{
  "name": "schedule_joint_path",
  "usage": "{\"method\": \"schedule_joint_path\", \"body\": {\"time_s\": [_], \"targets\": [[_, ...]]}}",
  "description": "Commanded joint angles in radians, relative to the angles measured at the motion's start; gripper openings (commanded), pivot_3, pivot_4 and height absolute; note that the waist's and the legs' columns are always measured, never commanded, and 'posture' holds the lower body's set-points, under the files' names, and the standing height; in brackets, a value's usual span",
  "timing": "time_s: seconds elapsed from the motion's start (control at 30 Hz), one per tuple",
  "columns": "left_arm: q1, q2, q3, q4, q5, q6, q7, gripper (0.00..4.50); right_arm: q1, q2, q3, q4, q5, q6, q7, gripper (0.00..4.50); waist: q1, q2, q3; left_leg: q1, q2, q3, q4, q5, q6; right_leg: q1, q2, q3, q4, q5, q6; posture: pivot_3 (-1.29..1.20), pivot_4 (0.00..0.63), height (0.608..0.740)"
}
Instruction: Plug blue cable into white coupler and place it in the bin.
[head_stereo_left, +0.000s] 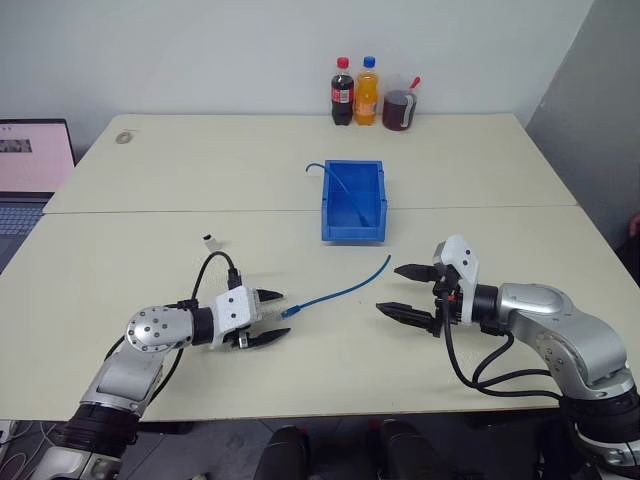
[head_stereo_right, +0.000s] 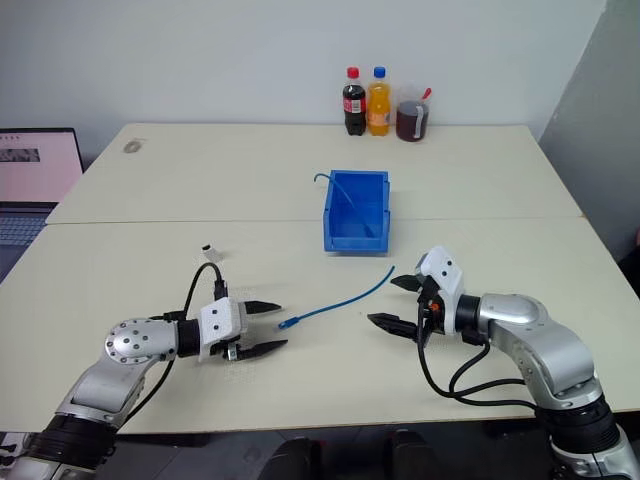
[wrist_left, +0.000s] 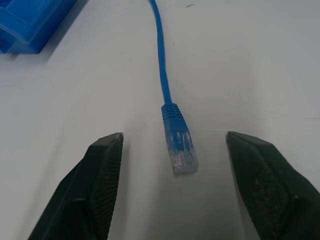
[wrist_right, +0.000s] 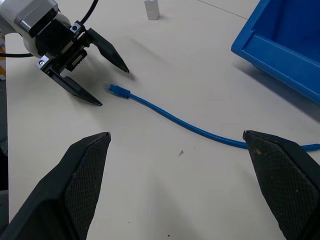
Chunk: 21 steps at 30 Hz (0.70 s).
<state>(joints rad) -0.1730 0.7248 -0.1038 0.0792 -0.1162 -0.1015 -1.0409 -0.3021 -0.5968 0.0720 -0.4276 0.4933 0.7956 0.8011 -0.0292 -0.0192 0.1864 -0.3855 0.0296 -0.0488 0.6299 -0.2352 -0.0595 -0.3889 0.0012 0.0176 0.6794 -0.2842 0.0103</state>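
With both grippers' fingers apart, the left gripper (head_stereo_left: 268, 317) could nudge the cable (wrist_left: 178, 145) plug lying loose between its fingers.

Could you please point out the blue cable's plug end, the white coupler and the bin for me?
blue cable (wrist_left: 179, 150), left wrist view, on its clear plug end.
white coupler (head_stereo_left: 210, 241), left eye view, on its body.
bin (head_stereo_left: 353, 229), left eye view, on its front wall.

No wording can be read anywhere. The dark cola bottle (head_stereo_left: 342, 92) at the far edge of the tabletop (head_stereo_left: 150, 260) wears a red label, its lettering too small to make out; the laptop screen (head_stereo_left: 30, 155) is illegible too.
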Motion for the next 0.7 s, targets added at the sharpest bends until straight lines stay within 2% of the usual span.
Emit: {"method": "schedule_joint_path", "body": {"time_s": [0.03, 0.3, 0.37, 0.6, 0.7], "targets": [[-0.048, -0.046, -0.034, 0.038, -0.002, 0.103, 0.007, 2.32, -0.010, 0.008, 0.002, -0.022, 0.013, -0.012, -0.007, 4.50, 0.005, 0.000, 0.000, 0.000, 0.000, 0.000, 0.000, 0.000, 0.000, 0.000, 0.000, 0.000, 0.000, 0.000, 0.000, 0.00, 0.150, 0.740], [-0.120, -0.079, -0.069, 0.141, 0.020, 0.139, -0.014, 0.58, -0.008, 0.008, -0.002, -0.030, 0.018, -0.004, -0.016, 4.50, 0.003, 0.000, 0.000, 0.000, -0.001, 0.000, 0.001, 0.000, 0.000, 0.001, 0.000, -0.001, 0.000, 0.000, 0.001, 0.00, 0.150, 0.740], [-0.108, -0.069, -0.069, 0.136, 0.015, 0.145, -0.032, 0.31, -0.003, 0.007, -0.005, -0.037, 0.020, -0.002, -0.021, 4.50, 0.002, 0.000, 0.000, 0.001, -0.001, 0.000, 0.001, 0.000, 0.000, 0.001, 0.000, 0.000, 0.000, 0.000, 0.001, 0.00, 0.150, 0.740], [-0.074, -0.057, -0.031, 0.054, -0.041, 0.249, -0.032, 0.30, 0.011, 0.013, -0.010, -0.045, 0.023, -0.002, -0.038, 4.50, -0.004, 0.000, 0.000, 0.001, 0.000, 0.000, 0.000, 0.000, 0.000, 0.001, 0.000, 0.000, 0.000, 0.000, 0.000, 0.00, 0.150, 0.740], [-0.106, -0.101, 0.033, -0.013, -0.150, 0.487, 0.037, 0.30, 0.013, 0.019, -0.012, -0.045, 0.025, -0.003, -0.048, 4.50, -0.003, 0.000, 0.000, 0.001, 0.000, 0.000, 0.000, 0.000, 0.000, 0.000, 0.000, 0.000, 0.000, 0.000, 0.000, 0.00, 0.150, 0.740]]}}
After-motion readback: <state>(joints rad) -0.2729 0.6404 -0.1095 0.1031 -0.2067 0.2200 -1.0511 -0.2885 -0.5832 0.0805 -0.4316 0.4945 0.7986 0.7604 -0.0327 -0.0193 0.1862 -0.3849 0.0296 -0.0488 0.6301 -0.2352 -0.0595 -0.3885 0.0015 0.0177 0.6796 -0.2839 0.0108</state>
